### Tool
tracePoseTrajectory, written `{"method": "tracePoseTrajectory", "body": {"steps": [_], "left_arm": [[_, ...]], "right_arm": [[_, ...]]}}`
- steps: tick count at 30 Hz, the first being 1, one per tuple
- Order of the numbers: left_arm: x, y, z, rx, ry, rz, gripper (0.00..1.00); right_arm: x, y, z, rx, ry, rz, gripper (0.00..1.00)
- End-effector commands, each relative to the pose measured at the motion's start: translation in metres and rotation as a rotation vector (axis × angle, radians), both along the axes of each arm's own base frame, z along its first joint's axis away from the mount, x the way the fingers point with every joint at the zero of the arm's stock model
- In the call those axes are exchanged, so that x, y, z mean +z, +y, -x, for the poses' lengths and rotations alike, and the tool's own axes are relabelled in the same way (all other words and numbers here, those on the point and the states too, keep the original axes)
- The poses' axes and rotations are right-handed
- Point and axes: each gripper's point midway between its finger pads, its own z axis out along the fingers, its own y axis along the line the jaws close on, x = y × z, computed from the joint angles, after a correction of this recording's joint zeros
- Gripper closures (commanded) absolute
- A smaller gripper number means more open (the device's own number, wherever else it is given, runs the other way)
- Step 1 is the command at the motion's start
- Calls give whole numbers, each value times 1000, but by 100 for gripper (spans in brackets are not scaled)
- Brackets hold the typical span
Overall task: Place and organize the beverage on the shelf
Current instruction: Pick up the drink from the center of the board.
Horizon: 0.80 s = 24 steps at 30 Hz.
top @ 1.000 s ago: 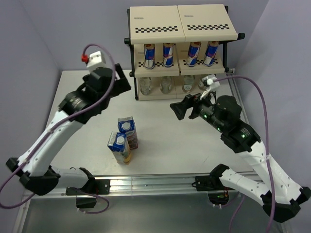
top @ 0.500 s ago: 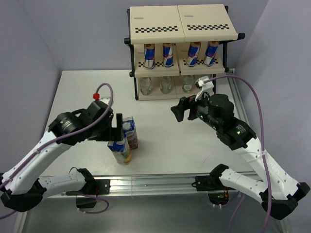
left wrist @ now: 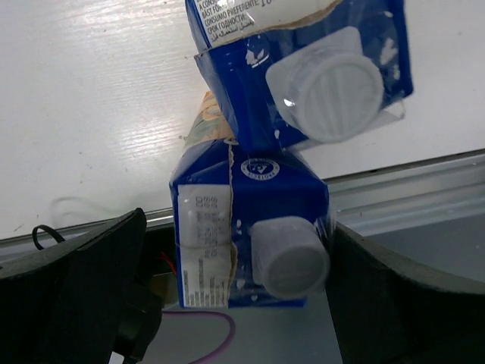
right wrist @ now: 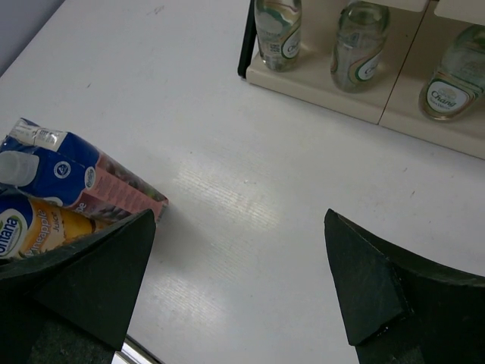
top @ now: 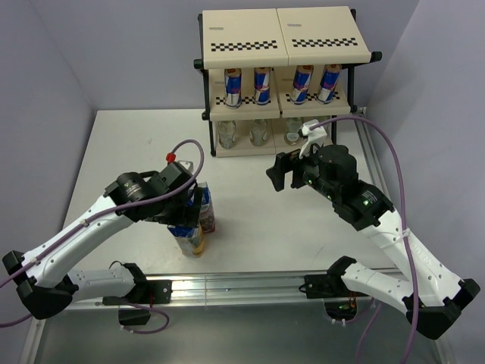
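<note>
Beverage cartons were seen standing side by side near the front of the worktop, well apart from the shelf: the purple carton was the farther one and the yellow carton was just in front of it, the two touching or nearly so. Compared with a second earlier, when the left arm was raised high beside the left end of the shelf, the left tool had been brought down over the cartons, which themselves had not been moved. Its fingers were spread on either side of the yellow carton's blue top and white cap; whether the carton was touched could not be told, and it was not pinched. The right tool had been lowered slightly and was held above the worktop, its fingers spread and nothing between them. Four cans were ranged on the middle tier and clear bottles on the bottom tier, the rightmost partly hidden by the right arm. On the purple carton the words "CONSUMO PREFERENTE" were readable in the left wrist view, on the yellow carton "Pineapple" could be made out in the right wrist view, and the bottle labels showed a name beginning "Chan". The writing on the cans was too small to be read.
</note>
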Motion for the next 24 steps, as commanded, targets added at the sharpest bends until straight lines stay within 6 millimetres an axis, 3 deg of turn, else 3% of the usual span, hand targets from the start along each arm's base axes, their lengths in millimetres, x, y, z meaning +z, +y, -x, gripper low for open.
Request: {"method": "tracePoseTrajectory", "body": {"steps": [1,4,5,7,8,11,19,24], "left_arm": [[1,7,-4,23,-32,-33,2],[6,-1,-7,1,-54,5,19],[7,-1,-8,-1,-59,5,38],[11,5,-9,9,-78,-7,62],[13,8,-9,18,-81,-18,79],[29,18,-11,36,-133,-23,100],[91,40,-17,62,-331,89,100],[125,73,-33,152,-468,43,100]], "right_arm": [[26,0,-3,-1,-61,-28,1],[27,3,-3,11,-58,-35,2],[26,3,-3,13,-57,-33,2],[25,4,-3,18,-57,-33,2],[25,5,-3,22,-58,-31,2],[26,14,-2,70,-64,-50,2],[34,58,11,323,-78,-118,2],[48,89,24,521,-108,-179,3]]}}
